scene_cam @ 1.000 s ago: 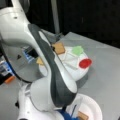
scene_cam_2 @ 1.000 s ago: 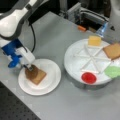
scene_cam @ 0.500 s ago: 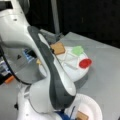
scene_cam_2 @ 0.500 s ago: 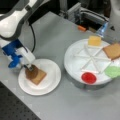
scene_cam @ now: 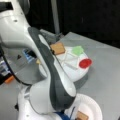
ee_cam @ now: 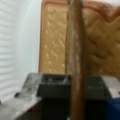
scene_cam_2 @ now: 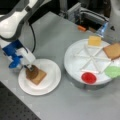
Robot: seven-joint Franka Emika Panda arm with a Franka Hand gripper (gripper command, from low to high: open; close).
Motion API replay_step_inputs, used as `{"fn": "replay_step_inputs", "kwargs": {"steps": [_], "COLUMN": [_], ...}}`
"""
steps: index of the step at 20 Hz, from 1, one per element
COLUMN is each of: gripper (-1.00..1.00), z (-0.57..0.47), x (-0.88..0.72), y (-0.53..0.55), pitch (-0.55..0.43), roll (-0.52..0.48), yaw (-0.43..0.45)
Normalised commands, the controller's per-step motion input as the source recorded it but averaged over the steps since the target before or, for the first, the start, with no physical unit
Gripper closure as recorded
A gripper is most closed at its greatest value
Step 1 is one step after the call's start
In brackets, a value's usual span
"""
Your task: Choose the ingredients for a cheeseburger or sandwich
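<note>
Almost nothing differs from half a second ago: the arm keeps the same pose, the end effector (scene_cam_2: 29,67) still hangs at the left edge of the plain white plate (scene_cam_2: 51,82) at a front view's lower left, and every toy piece lies where it did.

On that plate a tan bread square (scene_cam_2: 40,77) lies flat, and the dark brown patty (scene_cam_2: 31,72) stands tilted on edge over it, its upper rim at the end effector's tips. In the wrist view the patty (ee_cam: 76,62) runs as a narrow brown band straight down the middle of the frame, edge-on, between the dark finger pads (ee_cam: 52,85), with the bread square (ee_cam: 55,45) filling the background behind it. The end effector is pinching the patty.

The divided white tray (scene_cam_2: 75,65) sits to the right on the grey surface (scene_cam_2: 62,107), well apart from the plate. Its wedge compartments are empty; around them on the rim lie the yellow cheese square (scene_cam_2: 94,40) at the top, a second tan bread square (scene_cam_2: 112,50) at the upper right, the green leaf (scene_cam_2: 113,71) at the right edge and the red disc (scene_cam_2: 88,77) at the bottom.

In a front view the arm's white and grey body fills the left and centre; behind it the tray (scene_cam: 75,72) shows a bread square (scene_cam: 57,48), the green leaf (scene_cam: 77,50) and the red disc (scene_cam: 85,63), and the plate (scene_cam: 92,107) shows at the lower right with a corner of bread (scene_cam: 81,116).
</note>
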Motion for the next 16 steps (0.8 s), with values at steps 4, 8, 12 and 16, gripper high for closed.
{"fn": "replay_step_inputs", "kwargs": {"steps": [4, 8, 12, 16], "gripper": [1.00, 1.00, -1.00, -1.00], "z": [-0.01, -0.02, -0.03, -0.03], "x": [0.14, 0.13, 0.11, 0.11], "y": [-0.01, 0.00, -0.03, -0.06], "pitch": [-0.035, -0.037, -0.038, -0.035], "roll": [0.211, 0.210, 0.200, 0.192], "yaw": [0.066, 0.053, 0.038, 0.035]}}
